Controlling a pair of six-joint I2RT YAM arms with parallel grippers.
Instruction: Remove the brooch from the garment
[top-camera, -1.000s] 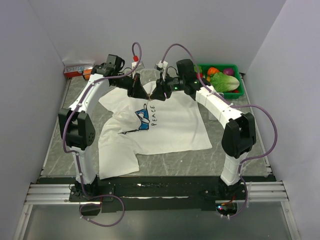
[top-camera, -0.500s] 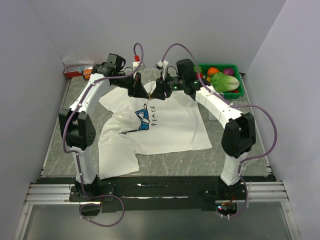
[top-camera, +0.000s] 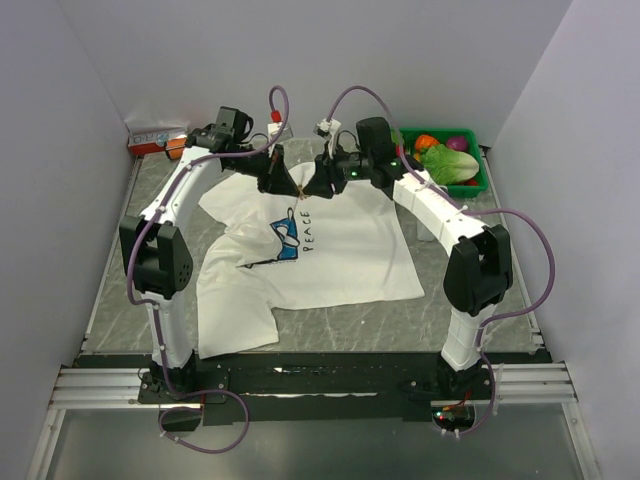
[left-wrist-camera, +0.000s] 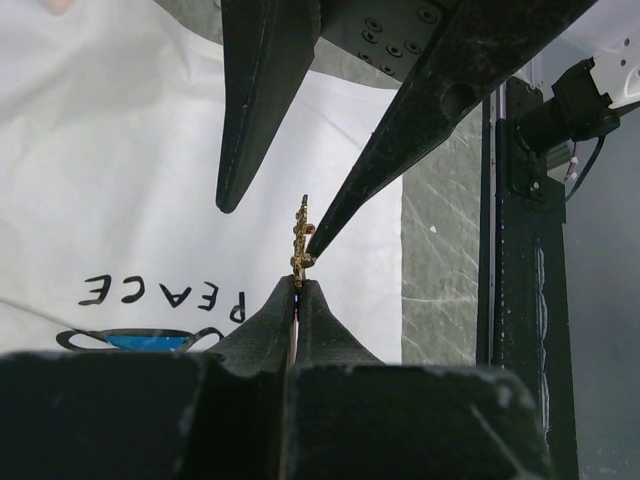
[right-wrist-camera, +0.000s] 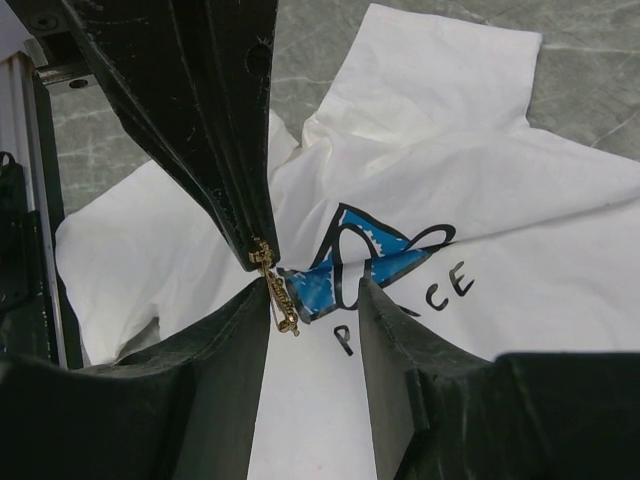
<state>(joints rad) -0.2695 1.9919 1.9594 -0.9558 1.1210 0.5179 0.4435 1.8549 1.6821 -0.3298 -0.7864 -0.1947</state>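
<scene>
The white T-shirt (top-camera: 340, 255) lies flat on the table, its blue print and the word "PEACE" facing up (right-wrist-camera: 380, 265). My left gripper (left-wrist-camera: 298, 285) is shut on the lower end of the small gold brooch (left-wrist-camera: 299, 238) and holds it above the shirt. In the right wrist view the brooch (right-wrist-camera: 281, 300) hangs from the left gripper's tips (right-wrist-camera: 255, 250), and I see no cloth on it. My right gripper (right-wrist-camera: 313, 290) is open around the brooch, with one fingertip (left-wrist-camera: 313, 230) touching it. In the top view both grippers meet over the shirt's body, just behind the print.
A green bin (top-camera: 470, 182) of vegetables stands at the back right. A red-and-white box (top-camera: 155, 137) lies at the back left. White walls close in three sides. A black rail (top-camera: 300, 375) runs along the near edge.
Both grippers have shifted slightly to the right together. The left stays shut on the brooch and the right stays open beside it.
</scene>
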